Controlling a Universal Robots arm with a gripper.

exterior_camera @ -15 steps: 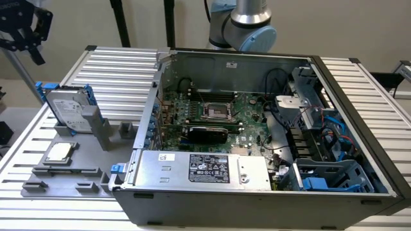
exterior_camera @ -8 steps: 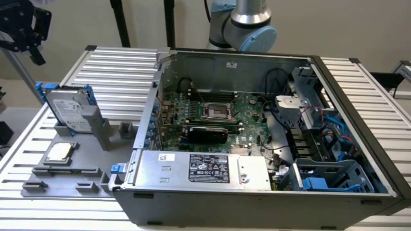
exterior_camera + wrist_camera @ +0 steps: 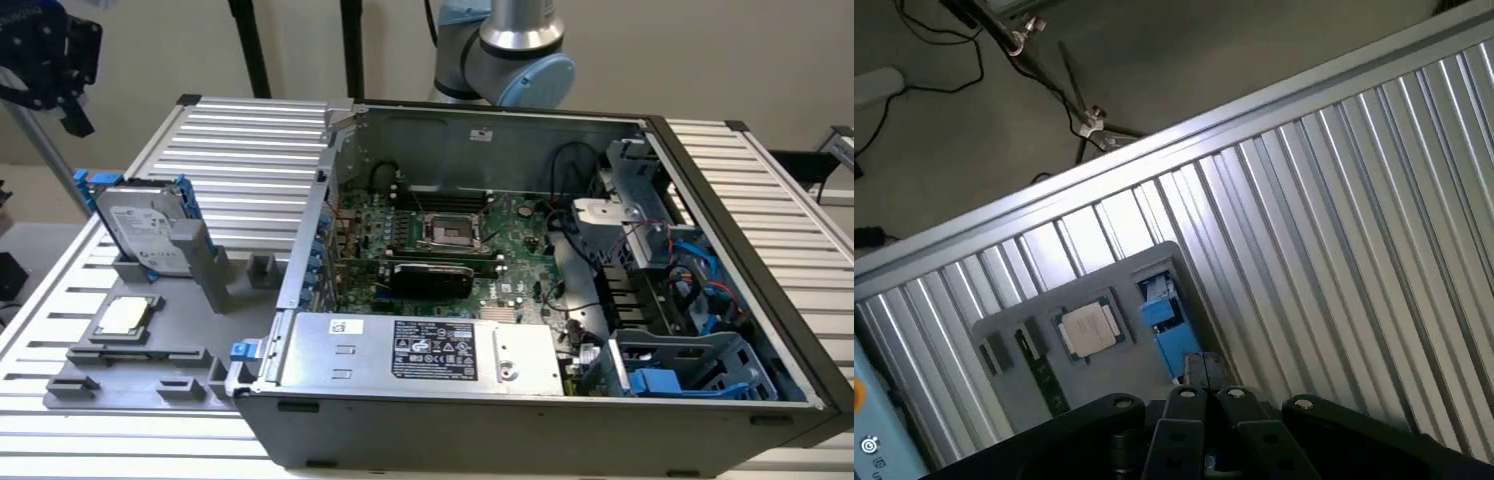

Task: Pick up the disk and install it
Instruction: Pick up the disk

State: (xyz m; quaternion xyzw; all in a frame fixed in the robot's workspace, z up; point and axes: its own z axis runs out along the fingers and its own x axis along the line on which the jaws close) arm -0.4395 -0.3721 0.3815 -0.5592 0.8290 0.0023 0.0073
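Tool [image 3: 1202, 368] closed; disk [image 3: 140, 222] upright beside processor chip [image 3: 123, 316].

Exterior high oblique; wrist downward; shared holder tray [image 3: 200, 335] [image 3: 1124, 365]

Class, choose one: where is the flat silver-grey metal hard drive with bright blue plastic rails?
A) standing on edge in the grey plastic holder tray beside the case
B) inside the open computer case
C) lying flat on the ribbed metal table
A: the silver-grey hard drive stands on edge in the grey plastic holder tray, to the exterior view's left of the open computer case.
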